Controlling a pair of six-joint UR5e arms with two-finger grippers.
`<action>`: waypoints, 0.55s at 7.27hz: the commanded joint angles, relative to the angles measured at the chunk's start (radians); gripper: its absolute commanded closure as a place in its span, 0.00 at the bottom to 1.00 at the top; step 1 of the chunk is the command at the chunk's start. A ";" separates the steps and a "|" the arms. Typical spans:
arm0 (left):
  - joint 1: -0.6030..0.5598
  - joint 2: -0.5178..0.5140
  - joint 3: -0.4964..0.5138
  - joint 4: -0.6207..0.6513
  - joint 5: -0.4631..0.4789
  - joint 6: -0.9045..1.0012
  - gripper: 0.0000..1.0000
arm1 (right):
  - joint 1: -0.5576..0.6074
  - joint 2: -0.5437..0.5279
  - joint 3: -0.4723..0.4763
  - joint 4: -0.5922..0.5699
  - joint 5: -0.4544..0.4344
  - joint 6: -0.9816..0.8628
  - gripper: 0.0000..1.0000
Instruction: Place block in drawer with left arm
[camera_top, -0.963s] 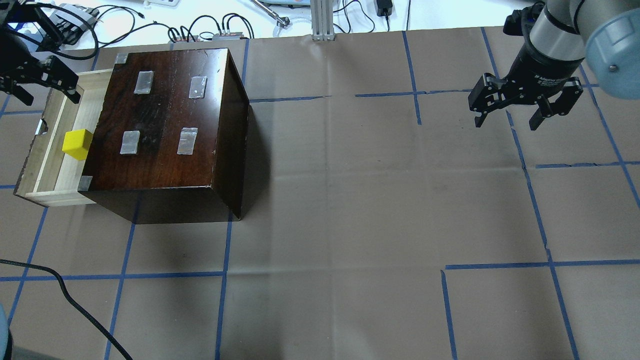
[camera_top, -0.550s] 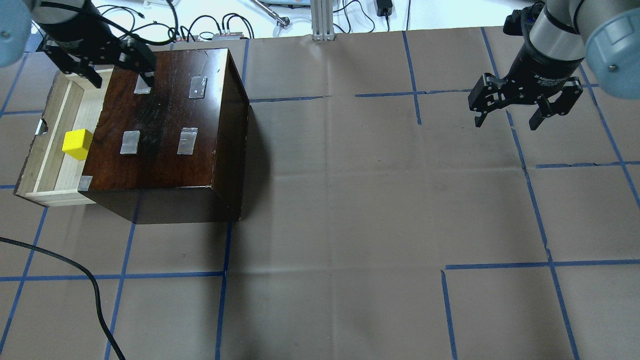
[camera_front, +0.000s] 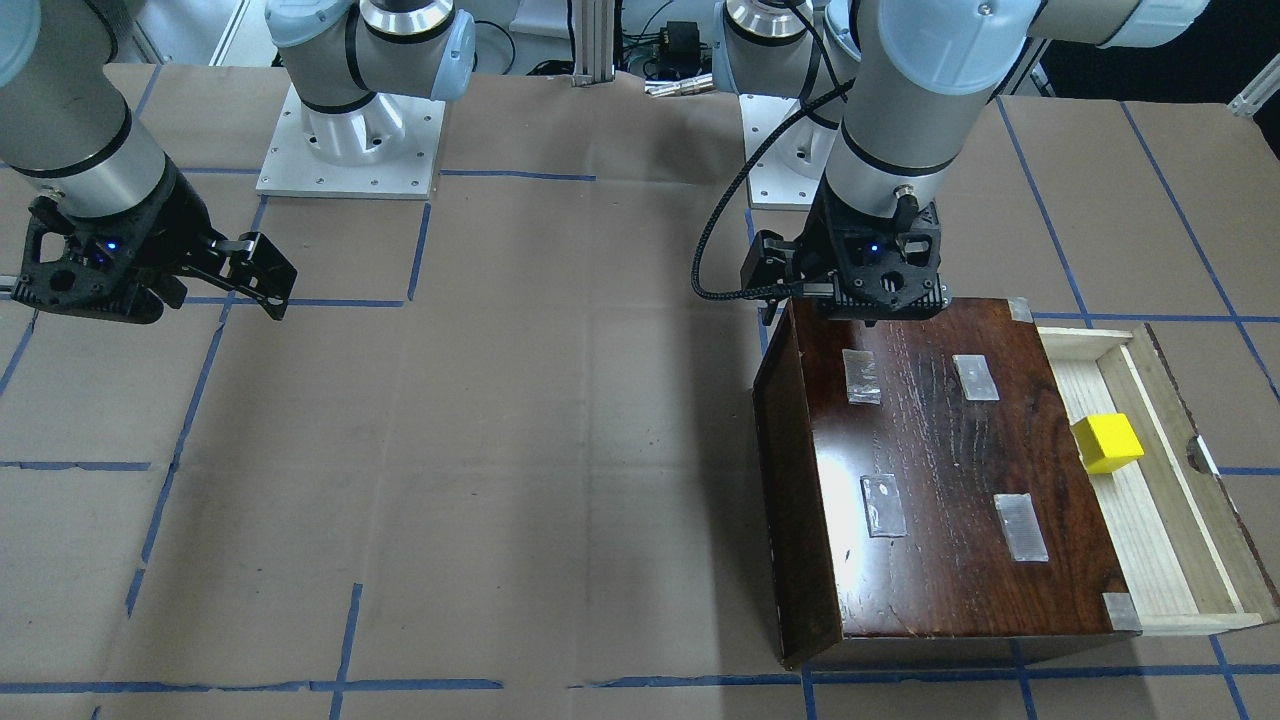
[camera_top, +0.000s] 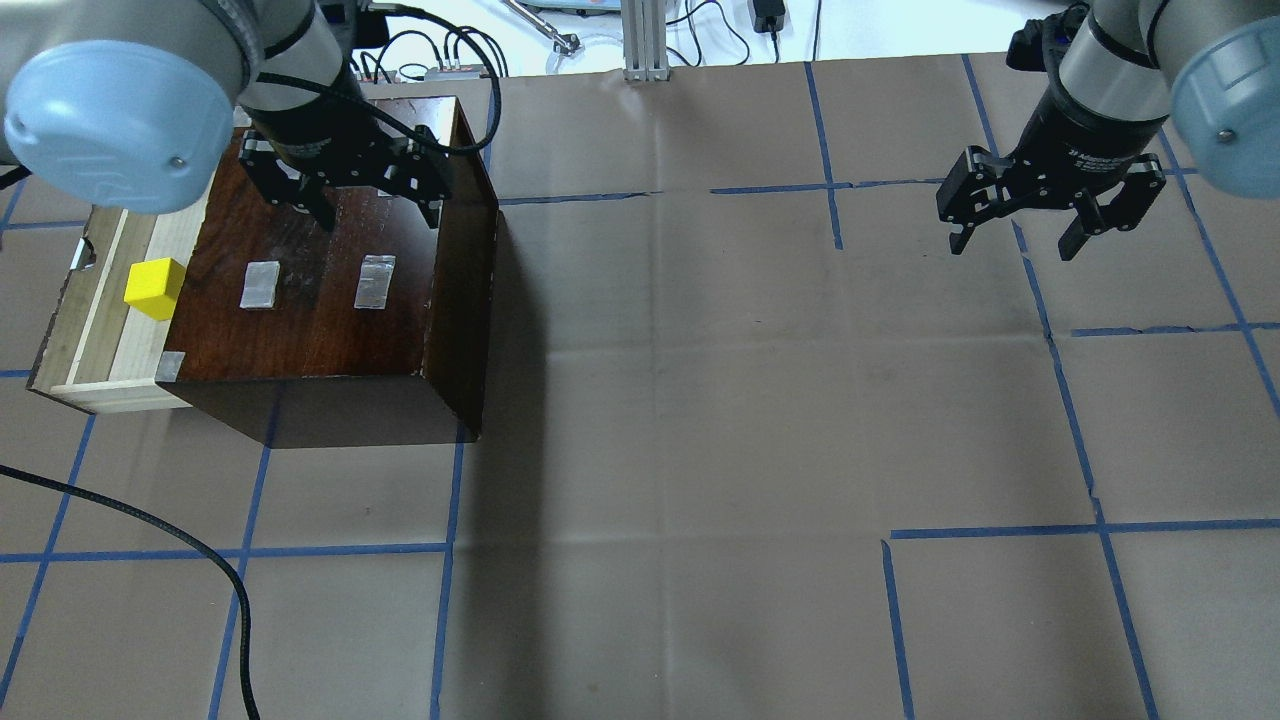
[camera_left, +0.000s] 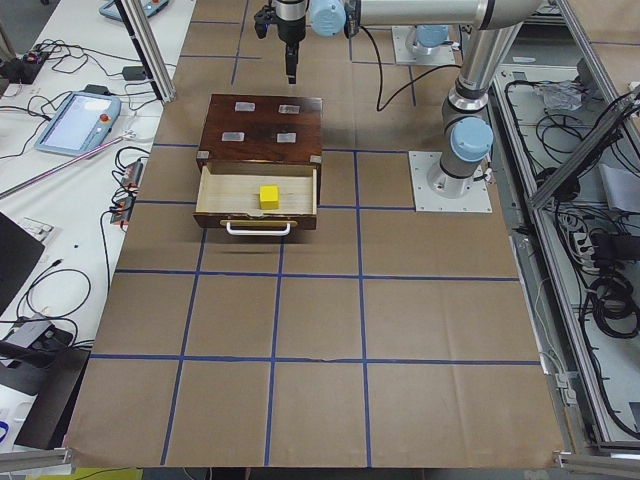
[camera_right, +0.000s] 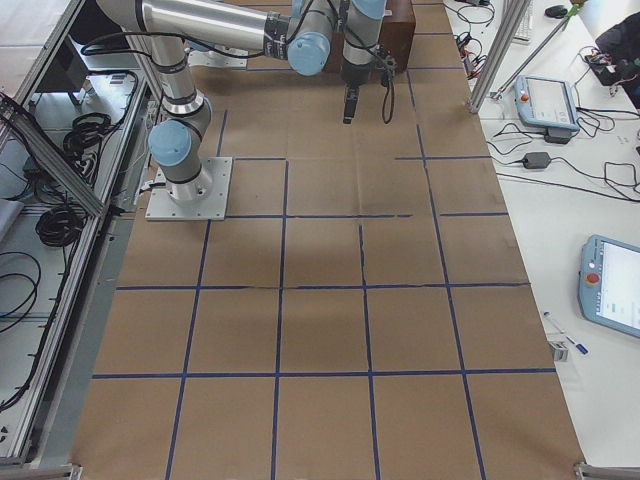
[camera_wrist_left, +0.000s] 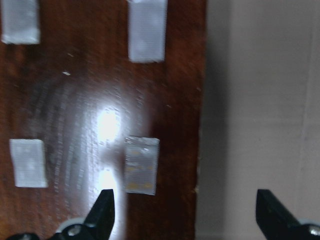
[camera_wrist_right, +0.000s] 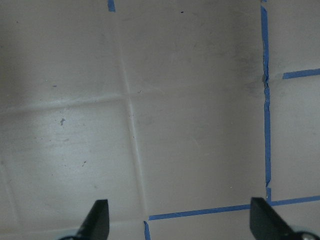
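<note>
The yellow block (camera_top: 153, 288) lies in the open pale-wood drawer (camera_top: 100, 300) that is pulled out of the dark-brown box (camera_top: 330, 290). It also shows in the front view (camera_front: 1106, 443) and the left view (camera_left: 268, 196). My left gripper (camera_top: 378, 212) is open and empty, above the far part of the box top, well away from the block. Its fingertips (camera_wrist_left: 102, 210) frame a tape patch (camera_wrist_left: 141, 165) in the left wrist view. My right gripper (camera_top: 1015, 245) is open and empty over bare table at the far right.
The box top carries several tape patches (camera_top: 375, 281). A black cable (camera_top: 150, 525) hangs above the near left of the table. Cables and gear (camera_top: 440, 60) sit beyond the table's far edge. Blue tape lines (camera_top: 1070, 400) grid the brown table cover.
My left arm has swung from beyond the drawer's far corner rightward over the box top, still open and empty. The block, the drawer and the right arm have not moved.
</note>
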 joint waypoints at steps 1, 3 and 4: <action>-0.006 0.005 -0.010 -0.015 0.001 -0.001 0.01 | 0.000 0.000 0.001 0.000 0.000 -0.002 0.00; 0.002 0.006 -0.010 -0.016 0.001 0.005 0.01 | 0.000 0.000 0.001 0.000 0.000 -0.002 0.00; 0.007 0.006 -0.010 -0.015 -0.002 0.003 0.01 | 0.000 0.000 0.001 0.000 0.000 0.000 0.00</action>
